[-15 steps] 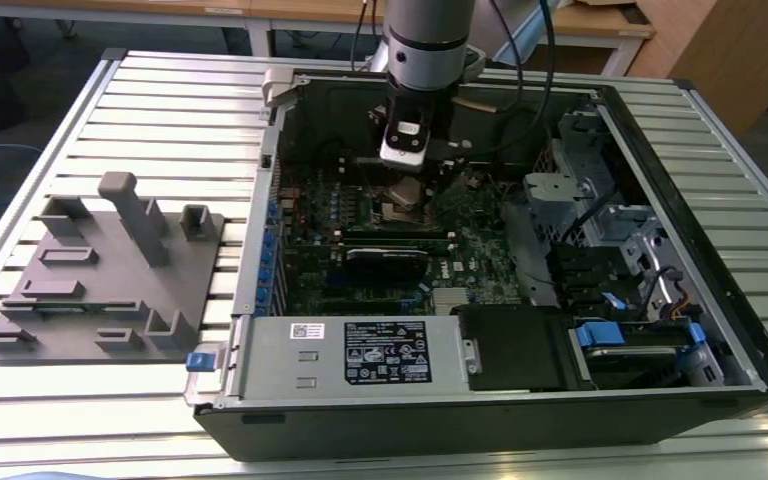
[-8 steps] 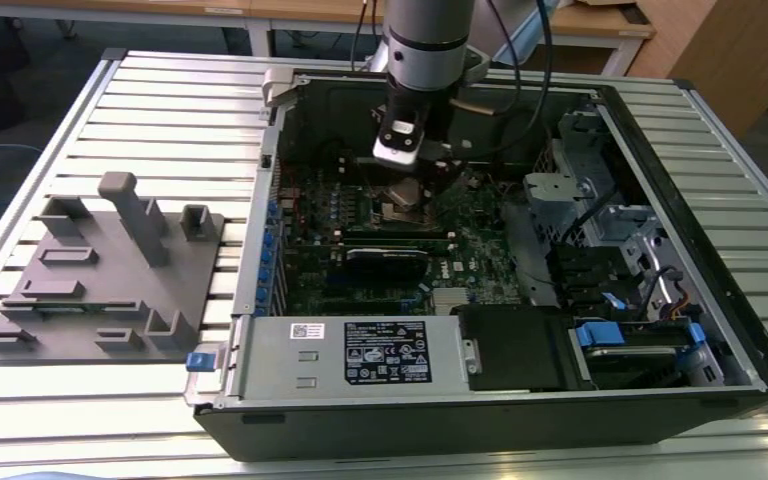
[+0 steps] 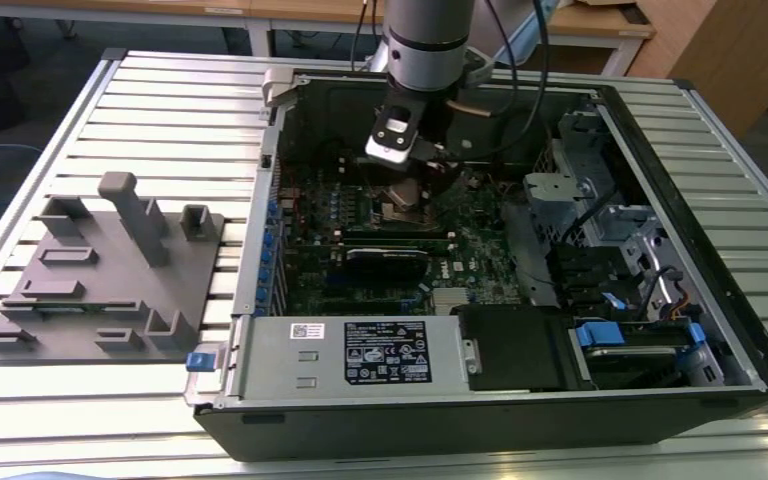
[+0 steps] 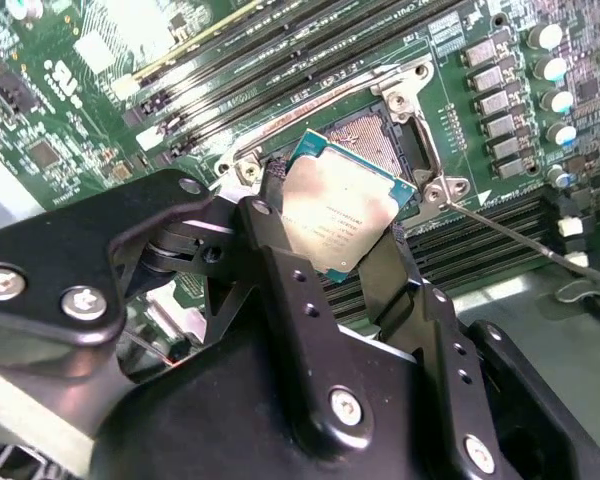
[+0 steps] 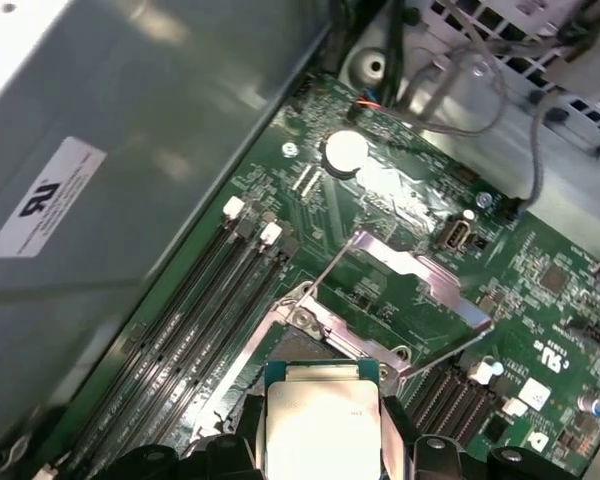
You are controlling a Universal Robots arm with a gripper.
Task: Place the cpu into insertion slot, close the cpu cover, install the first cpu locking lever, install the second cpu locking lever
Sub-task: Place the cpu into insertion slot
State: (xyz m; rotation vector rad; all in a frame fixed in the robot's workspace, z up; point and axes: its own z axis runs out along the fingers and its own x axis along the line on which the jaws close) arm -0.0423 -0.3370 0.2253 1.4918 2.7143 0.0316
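Observation:
My gripper (image 4: 335, 222) is shut on the cpu (image 4: 342, 208), a flat square chip with a dull silver top and a green edge, gripped on two opposite sides by the black fingers (image 4: 272, 200). It hangs tilted just above the insertion slot (image 4: 378, 135), whose dark centre and silvery rim show behind it. In the first wrist view the cpu (image 5: 323, 418) sits over the near edge of the insertion slot (image 5: 315, 335), and the cpu cover (image 5: 420, 272) stands swung open beyond it. A thin wire locking lever (image 4: 510, 238) sticks out sideways. In the exterior view the gripper (image 3: 408, 172) reaches down inside the computer case.
Long black memory slots (image 5: 195, 330) run beside the socket. The power supply with its label sticker (image 3: 387, 352) fills the case's near side, and a drive cage (image 3: 598, 205) with cables stands on the exterior view's right. A grey fixture block (image 3: 104, 275) lies on the slatted table.

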